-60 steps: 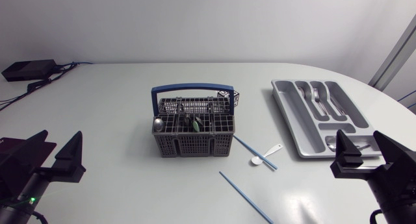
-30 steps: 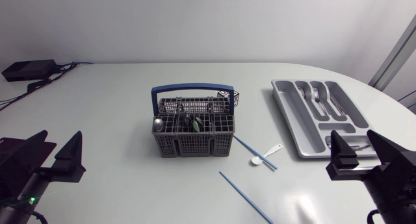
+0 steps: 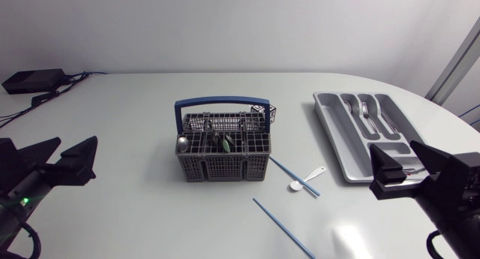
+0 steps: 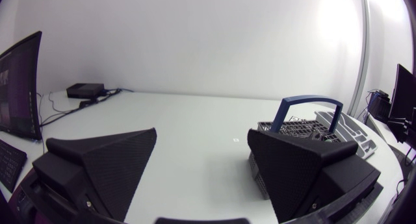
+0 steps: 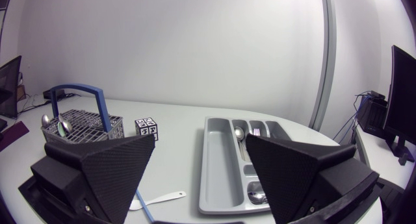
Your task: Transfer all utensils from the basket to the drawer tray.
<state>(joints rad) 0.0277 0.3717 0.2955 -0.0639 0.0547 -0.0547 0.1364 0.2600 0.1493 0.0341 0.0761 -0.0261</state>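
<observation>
**Current state**

The grey lattice plastic basket with a blue hoop handle (image 3: 223,150) stands at the table centre. It still holds at least a metal spoon (image 3: 182,143) at its left end and a green-handled piece (image 3: 224,145) near the middle. The grey moulded drawer tray (image 3: 328,120) lies well to the right of it, with metal cutlery (image 3: 365,112) already in its far compartments. Three items lie on the table between basket and tray:
- a white spoon (image 3: 306,179);
- a light blue chopstick (image 3: 292,175) touching or crossing the white spoon;
- a second light blue chopstick (image 3: 283,229) nearer the front edge.

**End effectors**

- The left gripper (image 3: 78,140) is at the near left, well apart from the basket. Its fingers are spread wide with nothing between them.
- The right gripper (image 3: 392,146) is over the near end of the tray. It is likewise spread wide and empty.

**Change over the last second**

- The left gripper has swung from its steeper pose to point across the table toward the basket.
- The right gripper has shifted steadily leftward, off the tray's near corner and toward the loose items.
- The basket, the tray and all utensils have not moved.

**Meaning for the task**

Both arms appear to be starting an approach and no grasp has begun. The transfer is judged partly done. Utensils remain in the basket, and the items on the table probably need collecting as well.
</observation>
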